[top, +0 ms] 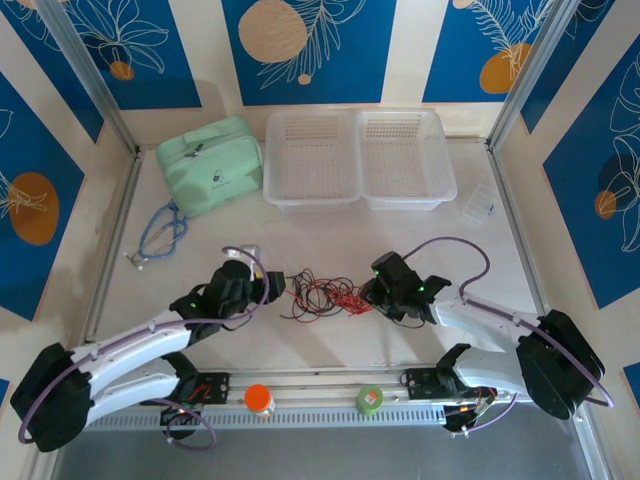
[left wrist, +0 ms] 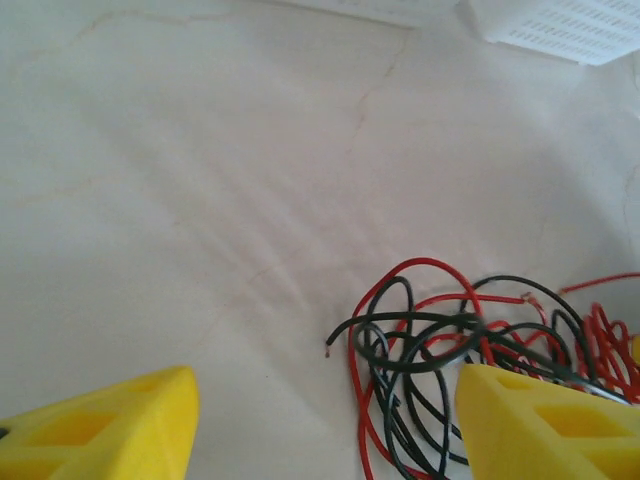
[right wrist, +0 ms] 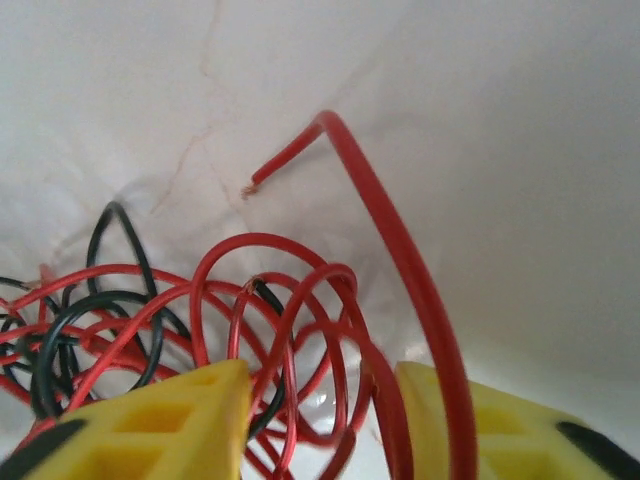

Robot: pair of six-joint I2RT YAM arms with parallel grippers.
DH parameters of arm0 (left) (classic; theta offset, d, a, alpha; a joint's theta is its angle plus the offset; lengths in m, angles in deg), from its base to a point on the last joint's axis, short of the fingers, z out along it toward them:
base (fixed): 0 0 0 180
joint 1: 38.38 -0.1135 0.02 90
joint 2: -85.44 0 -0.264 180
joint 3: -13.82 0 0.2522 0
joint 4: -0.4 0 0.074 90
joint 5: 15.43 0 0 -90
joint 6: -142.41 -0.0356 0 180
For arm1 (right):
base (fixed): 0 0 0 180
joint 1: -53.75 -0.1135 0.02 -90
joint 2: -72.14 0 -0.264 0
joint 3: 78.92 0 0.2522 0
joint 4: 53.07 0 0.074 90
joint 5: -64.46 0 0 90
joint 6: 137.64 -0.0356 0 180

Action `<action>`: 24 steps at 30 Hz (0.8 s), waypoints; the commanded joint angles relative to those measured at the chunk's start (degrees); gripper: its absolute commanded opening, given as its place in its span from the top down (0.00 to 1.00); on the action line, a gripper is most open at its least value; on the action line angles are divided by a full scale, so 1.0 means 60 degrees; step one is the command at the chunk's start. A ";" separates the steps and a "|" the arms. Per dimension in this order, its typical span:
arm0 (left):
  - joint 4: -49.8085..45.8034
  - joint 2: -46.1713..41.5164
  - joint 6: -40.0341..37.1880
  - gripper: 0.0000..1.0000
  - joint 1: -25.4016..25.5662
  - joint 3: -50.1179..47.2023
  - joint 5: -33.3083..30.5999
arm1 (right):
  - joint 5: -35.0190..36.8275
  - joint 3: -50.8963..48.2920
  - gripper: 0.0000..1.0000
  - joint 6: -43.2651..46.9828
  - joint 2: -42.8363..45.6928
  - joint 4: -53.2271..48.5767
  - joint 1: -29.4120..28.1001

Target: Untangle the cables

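Tangled cables (top: 322, 293), left hand (left wrist: 325, 385) spread alongside, right hand (right wrist: 322, 375) seemingly straddling loops

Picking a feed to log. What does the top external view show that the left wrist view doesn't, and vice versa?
Top external: green pouch, blue-grey cord, the right arm across the tangle. Left wrist: the left gripper's yellow fingers spread apart, a black wire's bare tip. Shared: the red and black cables, white baskets, the table.
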 commanded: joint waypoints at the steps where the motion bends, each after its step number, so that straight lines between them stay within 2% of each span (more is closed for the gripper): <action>1: -0.2289 -0.0220 -0.0605 0.31 -0.0018 0.1265 0.0265 | 0.0609 0.0985 0.46 0.1345 0.0532 -0.1795 -0.0102; 6: -0.3683 0.1030 -0.0607 0.28 0.0125 0.3050 0.1217 | 0.0838 0.2204 0.27 0.2356 0.0650 -0.3786 -0.0260; 9: -0.3947 0.2212 -0.0190 0.24 0.0330 0.3989 0.1621 | 0.0650 0.2876 0.21 0.3034 0.0224 -0.4394 -0.0556; 16: -0.4408 0.4998 0.0702 0.19 0.0512 0.5461 0.1852 | 0.0430 0.4166 0.20 0.5910 -0.1492 -0.5179 -0.1059; 20: -0.4036 0.6123 0.0905 0.18 0.0503 0.5570 0.1852 | 0.0117 0.4031 0.21 0.7501 -0.2191 -0.4360 -0.1209; 24: -0.3318 0.7098 0.1173 0.21 0.0504 0.5328 0.2246 | -0.0209 0.3841 0.25 0.7817 -0.3088 -0.3391 -0.1065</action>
